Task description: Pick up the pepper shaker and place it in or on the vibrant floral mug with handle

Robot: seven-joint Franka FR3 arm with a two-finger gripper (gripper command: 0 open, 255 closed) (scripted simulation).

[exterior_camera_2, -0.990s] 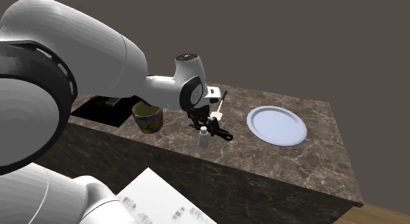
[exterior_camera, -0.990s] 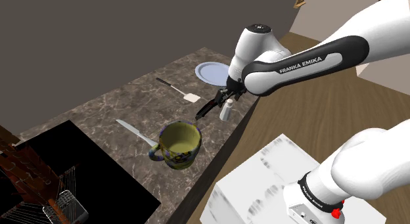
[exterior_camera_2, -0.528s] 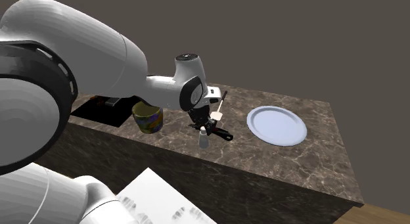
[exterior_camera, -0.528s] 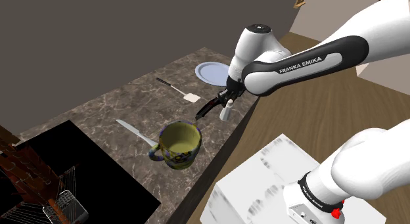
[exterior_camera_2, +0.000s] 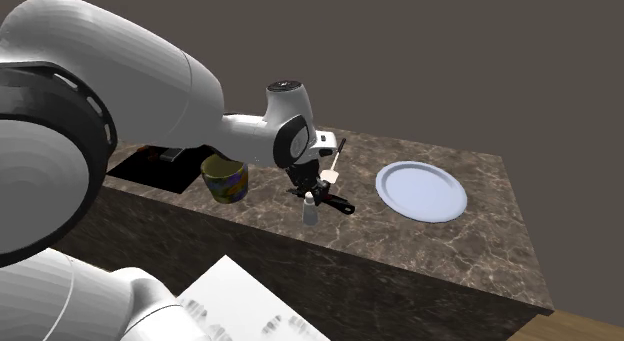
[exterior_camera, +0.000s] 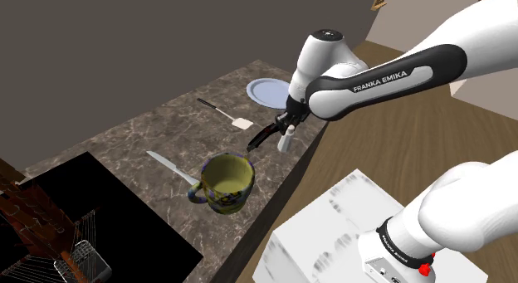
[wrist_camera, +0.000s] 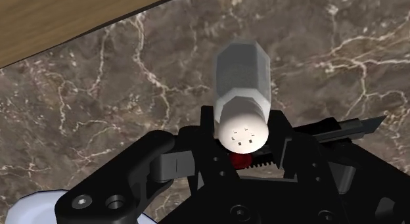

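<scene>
The white arm [exterior_camera: 373, 78] sweeps in from the shoulder view's right, its forearm passing above and to the right of the mug [exterior_camera: 237, 198]; beneath it runs the dark, white-veined stone counter [exterior_camera: 141, 136] on which the mug stands, close to the counter's front edge. The white box stand [exterior_camera: 324, 231] sits off the counter, below and to the right of the mug in the shoulder view; a black recess [exterior_camera: 91, 207] is cut into the counter on the mug's other side, toward that view's lower left.

A pale blue plate [exterior_camera: 267, 92] lies flat at the counter's far end, well apart from the mug, up and to the right of it. The mug itself is upright (yellow-green inside, purple and blue pattern outside); its handle points to the shoulder view's left. A long knife [exterior_camera: 173, 168] lies just beside the mug on the handle side, its tip near the handle; a spatula [exterior_camera: 226, 114] with a white head lies farther up the counter from the mug, between the mug and the plate.

The black gripper [exterior_camera: 282, 134] hangs up and to the right of the mug, lowered over the pepper shaker [wrist_camera: 243, 78]; the shaker is white, upright on the counter near its front edge, apart from the mug. In the wrist view its holed cap sits deep within the gripper's black frame; whether the gripper is clamped on it or only set around it, I cannot tell.
</scene>
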